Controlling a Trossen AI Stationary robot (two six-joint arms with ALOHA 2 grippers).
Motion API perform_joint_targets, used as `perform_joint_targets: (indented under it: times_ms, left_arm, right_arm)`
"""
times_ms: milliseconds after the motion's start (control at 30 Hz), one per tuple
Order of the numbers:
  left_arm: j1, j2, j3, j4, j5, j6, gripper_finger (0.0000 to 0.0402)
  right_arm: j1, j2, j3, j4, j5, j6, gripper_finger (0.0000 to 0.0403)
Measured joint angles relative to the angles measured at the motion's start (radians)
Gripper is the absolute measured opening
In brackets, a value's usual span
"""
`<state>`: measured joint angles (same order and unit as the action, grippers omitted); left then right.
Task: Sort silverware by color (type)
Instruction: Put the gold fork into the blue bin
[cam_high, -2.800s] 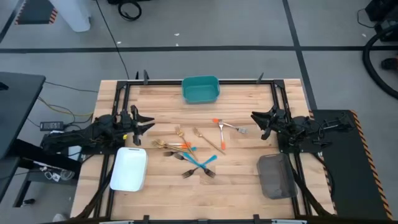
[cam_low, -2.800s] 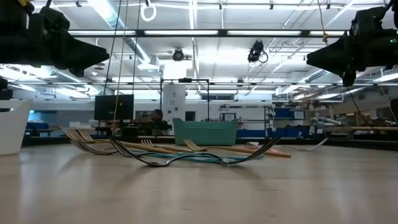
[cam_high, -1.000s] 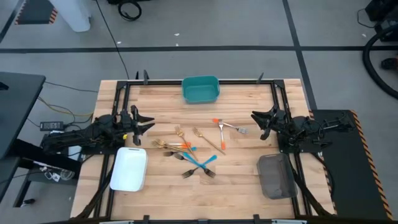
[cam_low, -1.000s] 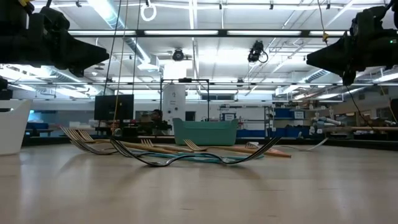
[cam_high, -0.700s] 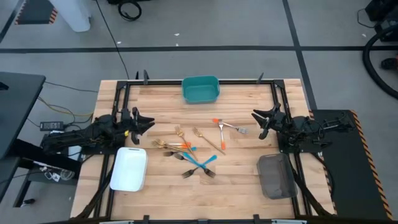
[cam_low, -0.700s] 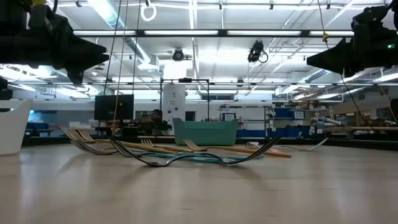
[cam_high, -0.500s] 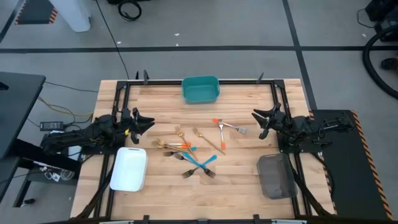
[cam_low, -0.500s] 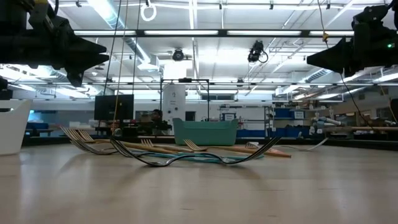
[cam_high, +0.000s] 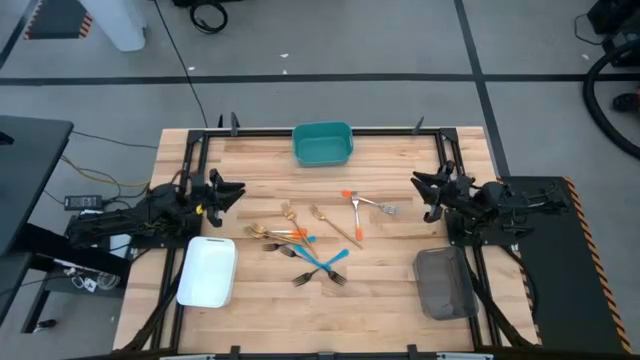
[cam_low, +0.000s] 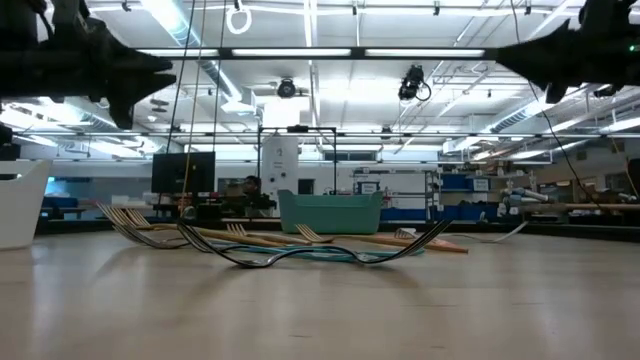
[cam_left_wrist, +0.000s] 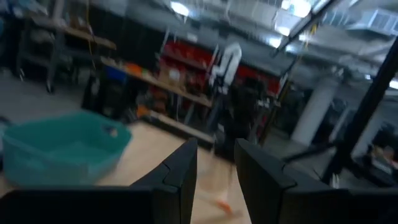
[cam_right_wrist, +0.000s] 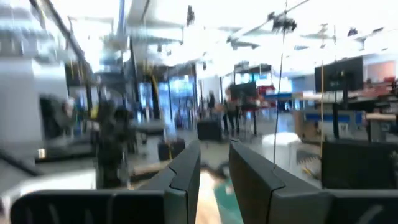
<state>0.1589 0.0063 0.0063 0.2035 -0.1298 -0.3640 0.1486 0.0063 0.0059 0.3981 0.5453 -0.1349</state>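
Silverware (cam_high: 310, 240): all loose mid-table, none yet in the trays (cam_high: 207, 272); sorting unstarted, we judge; left gripper (cam_high: 235, 190) and right gripper (cam_high: 420, 188) slightly parted, empty, at the table's sides.

Teal tray (cam_high: 322, 144) at back edge — white tray (cam_high: 207, 271), grey tray (cam_high: 441, 282) near front corners.

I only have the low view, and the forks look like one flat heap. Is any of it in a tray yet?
Observer: No. From above, the white tray holds nothing.
Operator: And the grey one?
Observer: The grey tray by the right arm looks empty too; the silverware lies on bare wood mid-table.
Operator: Grippers carrying anything?
Observer: No; the wrist views show the left gripper and right gripper open, nothing between the fingers.
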Motion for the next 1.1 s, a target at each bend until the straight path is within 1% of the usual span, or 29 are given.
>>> perform_joint_targets:
  times_ms: [100, 200, 300, 400, 500, 600, 700, 833, 967, 1100]
  left_arm:
    - [0.000, 0.000, 0.000, 0.060, -0.042, 0.069, 0.0116]
    - [0.000, 0.000, 0.000, 0.086, -0.054, 0.145, 0.0116]
    - [0.001, 0.000, 0.000, 0.092, -0.054, 0.141, 0.0116]
    - [0.001, 0.000, 0.000, 0.081, -0.048, 0.152, 0.0116]
    - [0.001, 0.003, 0.000, 0.004, -0.047, 0.209, 0.0116]
    - [0.002, 0.026, 0.000, -0.014, -0.129, 0.218, 0.0116]
    - [0.017, 0.082, 0.001, 0.029, -0.164, 0.231, 0.0116]
    - [0.091, 0.196, 0.038, 0.035, -0.170, 0.253, 0.0116]
    - [0.167, 0.320, 0.053, 0.118, -0.153, 0.247, 0.0116]
    - [0.191, 0.436, 0.054, 0.233, -0.136, 0.247, 0.0116]
  right_arm:
    - [-0.014, 0.000, 0.000, 0.092, 0.035, 0.069, 0.0093]
    - [-0.028, 0.000, 0.000, 0.100, 0.044, 0.127, 0.0093]
    - [-0.044, 0.011, 0.000, 0.097, 0.036, 0.178, 0.0093]
    - [-0.066, 0.048, 0.000, 0.145, 0.032, 0.200, 0.0093]
    - [-0.089, 0.093, 0.000, 0.171, 0.022, 0.213, 0.0093]
    - [-0.116, 0.148, 0.000, 0.177, 0.034, 0.219, 0.0093]
    - [-0.147, 0.212, 0.000, 0.179, 0.034, 0.262, 0.0093]
    - [-0.197, 0.310, 0.000, 0.233, 0.034, 0.293, 0.0093]
    - [-0.248, 0.416, 0.000, 0.304, 0.013, 0.311, 0.0093]
    - [-0.293, 0.520, 0.000, 0.380, -0.023, 0.337, 0.0093]
